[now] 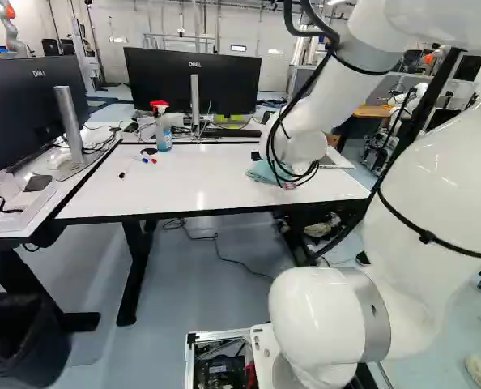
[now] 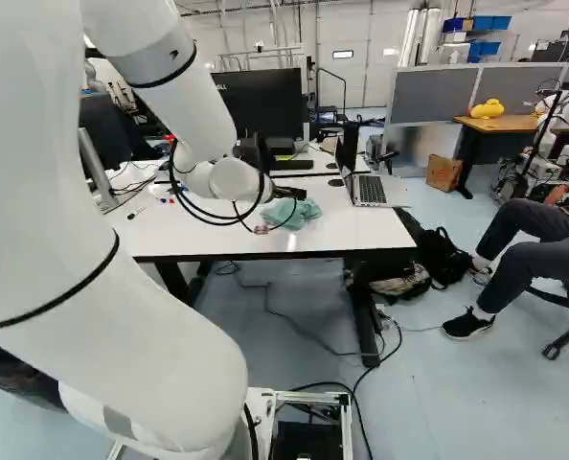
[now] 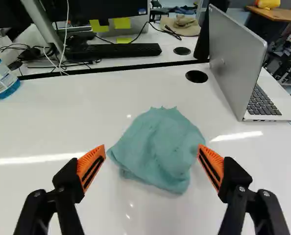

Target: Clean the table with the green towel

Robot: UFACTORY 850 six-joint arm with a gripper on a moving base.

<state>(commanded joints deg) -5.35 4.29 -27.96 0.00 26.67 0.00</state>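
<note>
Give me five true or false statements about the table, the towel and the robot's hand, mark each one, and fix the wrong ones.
1. The hand is open. True.
2. The green towel is spread out over the whole table. False: it lies bunched up, covering only part of the table.
3. A laptop stands open on the table. True.
4. The spray bottle is lying on its side. False: the spray bottle stands upright.
5. The towel lies on the table between the laptop and the spray bottle. True.
</note>
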